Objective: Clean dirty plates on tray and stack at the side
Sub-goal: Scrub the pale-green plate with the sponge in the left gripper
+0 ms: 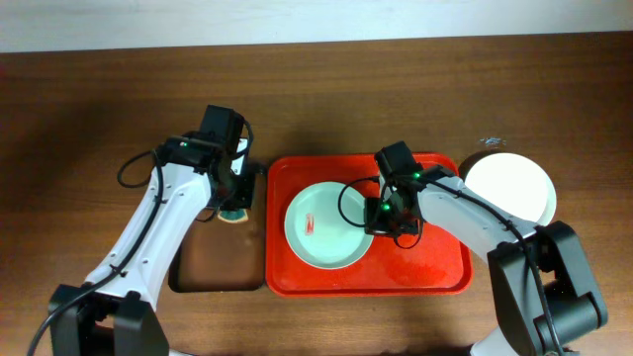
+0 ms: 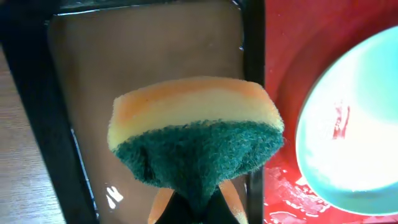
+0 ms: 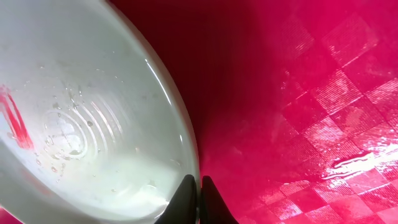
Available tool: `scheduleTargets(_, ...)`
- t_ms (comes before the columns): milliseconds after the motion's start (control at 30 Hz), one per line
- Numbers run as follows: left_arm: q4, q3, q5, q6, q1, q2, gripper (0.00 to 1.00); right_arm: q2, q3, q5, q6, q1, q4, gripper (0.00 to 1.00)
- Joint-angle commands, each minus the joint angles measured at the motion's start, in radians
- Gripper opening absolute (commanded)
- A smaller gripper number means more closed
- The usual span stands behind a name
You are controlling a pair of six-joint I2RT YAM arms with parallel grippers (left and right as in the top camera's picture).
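Near the bench's front edge, left of centre, the brown tray lies beside the red tray; the left gripper hangs over it, clamped on a sponge; the right gripper, fingers closed, nips the rim of the smeared plate on the red tray; further back, toward the right edge, a second plate sits on the bench.

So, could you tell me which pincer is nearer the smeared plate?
Right. The right pincer clamps the rim of the plate; the left pincer holds a sponge over the brown tray.
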Motion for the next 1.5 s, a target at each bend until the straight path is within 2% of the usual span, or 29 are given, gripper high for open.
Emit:
scheduleTargets(0,0.032,0.015,0.012,-0.055,-0.009,-0.018,0.0,-0.01,-0.005,-0.017,0.006,0.013,0.003,0.04)
scheduleTargets(33,0.057,0.015,0.145,-0.055,-0.023,-0.018,0.0,-0.01,-0.005,-0.029,0.027,0.013,0.004,0.04)
scheduleTargets(100,0.081,0.015,0.23,-0.056,-0.071,-0.018,0.0,-0.01,-0.005,-0.031,0.032,0.013,0.007,0.04)
scheduleTargets(267,0.085,0.015,0.231,-0.144,-0.204,0.029,0.0,-0.01,-0.005,-0.031,0.092,0.013,0.019,0.04)
scheduleTargets(367,0.11,0.015,0.23,-0.15,-0.258,0.108,0.0,-0.01,-0.012,-0.031,0.147,0.014,0.021,0.04)
scheduleTargets(500,0.144,0.015,0.229,-0.15,-0.259,0.158,0.0,-0.01,-0.029,-0.025,0.147,0.014,0.044,0.07)
scheduleTargets(833,0.242,0.014,0.211,-0.158,-0.259,0.283,0.0,-0.01,-0.03,-0.008,0.079,0.045,0.071,0.04)
scheduleTargets(1033,0.235,0.005,0.146,-0.161,-0.272,0.366,0.0,-0.01,-0.03,0.025,0.083,0.071,0.075,0.04)
scheduleTargets(1067,0.235,0.005,0.157,-0.161,-0.272,0.369,0.0,-0.01,-0.03,0.025,0.083,0.071,0.075,0.04)
scheduleTargets(1167,0.234,0.011,0.347,-0.117,-0.266,0.357,0.0,-0.01,-0.03,0.025,0.083,0.071,0.075,0.04)
scheduleTargets(1233,0.235,0.028,0.408,-0.118,-0.238,0.31,0.0,-0.01,-0.03,0.026,0.082,0.071,0.075,0.04)
scheduleTargets(1300,0.239,0.039,0.402,-0.119,-0.207,0.222,0.0,-0.01,-0.03,0.026,0.082,0.071,0.075,0.04)
scheduleTargets(1333,0.238,0.039,0.368,-0.135,-0.204,0.203,0.0,-0.01,-0.03,0.026,0.082,0.071,0.075,0.04)
scheduleTargets(1400,0.219,0.032,0.204,-0.187,-0.208,0.201,0.0,-0.01,-0.03,0.026,0.082,0.071,0.075,0.04)
scheduleTargets(1467,0.225,-0.006,0.195,-0.187,-0.208,0.208,0.0,-0.01,-0.03,0.026,0.082,0.071,0.075,0.04)
